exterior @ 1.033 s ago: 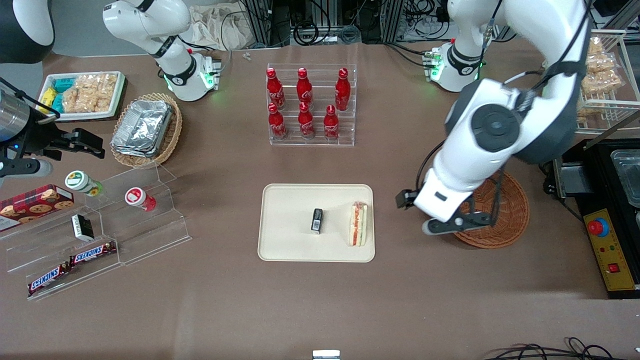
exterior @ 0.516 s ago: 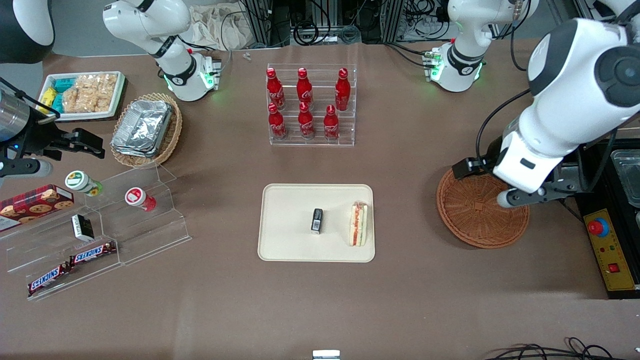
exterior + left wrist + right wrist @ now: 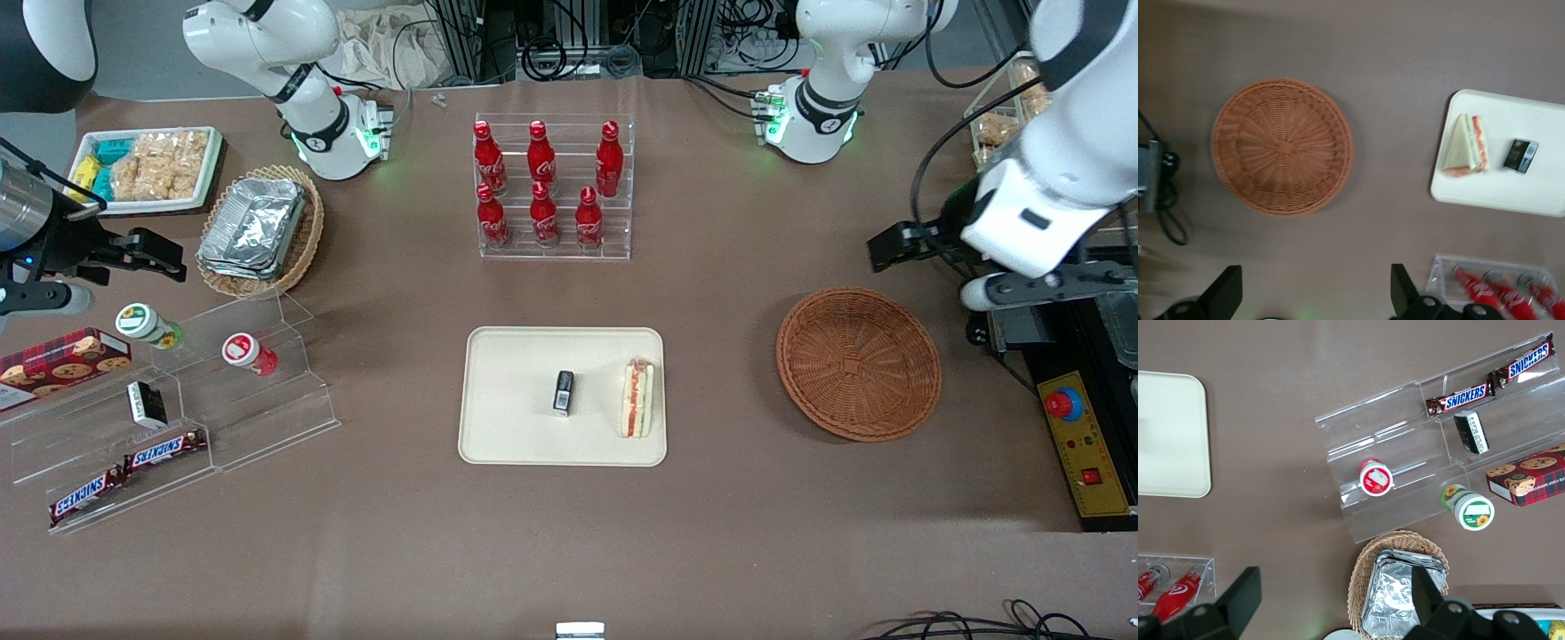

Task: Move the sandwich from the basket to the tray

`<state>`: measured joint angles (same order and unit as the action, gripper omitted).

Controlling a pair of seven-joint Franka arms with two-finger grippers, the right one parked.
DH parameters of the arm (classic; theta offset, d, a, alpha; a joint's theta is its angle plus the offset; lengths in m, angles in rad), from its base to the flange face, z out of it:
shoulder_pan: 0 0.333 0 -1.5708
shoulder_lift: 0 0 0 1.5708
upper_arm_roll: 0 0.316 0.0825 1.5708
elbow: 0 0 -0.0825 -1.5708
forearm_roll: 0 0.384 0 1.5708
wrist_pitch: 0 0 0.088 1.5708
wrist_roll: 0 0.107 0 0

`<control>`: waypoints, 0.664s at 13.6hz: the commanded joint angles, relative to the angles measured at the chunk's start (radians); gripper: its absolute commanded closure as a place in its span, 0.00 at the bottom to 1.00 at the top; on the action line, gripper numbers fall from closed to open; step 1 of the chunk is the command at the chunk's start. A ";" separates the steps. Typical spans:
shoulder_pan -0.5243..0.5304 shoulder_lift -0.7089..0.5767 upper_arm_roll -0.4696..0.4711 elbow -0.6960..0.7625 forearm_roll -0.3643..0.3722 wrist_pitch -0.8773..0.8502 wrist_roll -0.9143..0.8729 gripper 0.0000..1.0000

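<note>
On the brown counter [image 3: 729, 551], the cream tray [image 3: 507, 427] lies near the middle, closer to the front camera than the clear rack of red cola bottles [image 3: 553, 187]. The round reddish-brown wicker basket [image 3: 858, 363] sits beside the tray toward the working arm's end of the counter, well apart from it, with nothing in it. Toward the parked arm's end stand a stepped clear display [image 3: 178, 418] with Snickers bars [image 3: 124, 471] and small jars, and a tan wicker basket of foil containers [image 3: 258, 227].

The sandwich [image 3: 637, 397] rests on the tray, just inside the short edge nearest the basket — a pale wedge with orange-red and green layers showing along one side. A small dark packet [image 3: 564, 392] lies on the tray near the sandwich, not touching it.

The left arm's pincer [image 3: 1315, 293] hangs high above the counter at the working arm's edge, farther from the front camera than the basket — its two dark fingers [image 3: 1225, 293] stand spread wide with nothing between them.
</note>
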<state>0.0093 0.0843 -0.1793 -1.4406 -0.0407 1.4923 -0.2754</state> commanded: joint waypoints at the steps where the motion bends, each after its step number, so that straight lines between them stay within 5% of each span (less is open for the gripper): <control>1: -0.003 -0.047 0.098 -0.035 -0.031 -0.023 0.148 0.00; 4: -0.055 -0.041 0.188 -0.006 -0.030 -0.037 0.183 0.00; 9: -0.055 -0.029 0.189 0.022 -0.031 -0.038 0.185 0.00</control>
<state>-0.0336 0.0590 -0.0048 -1.4327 -0.0601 1.4663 -0.0992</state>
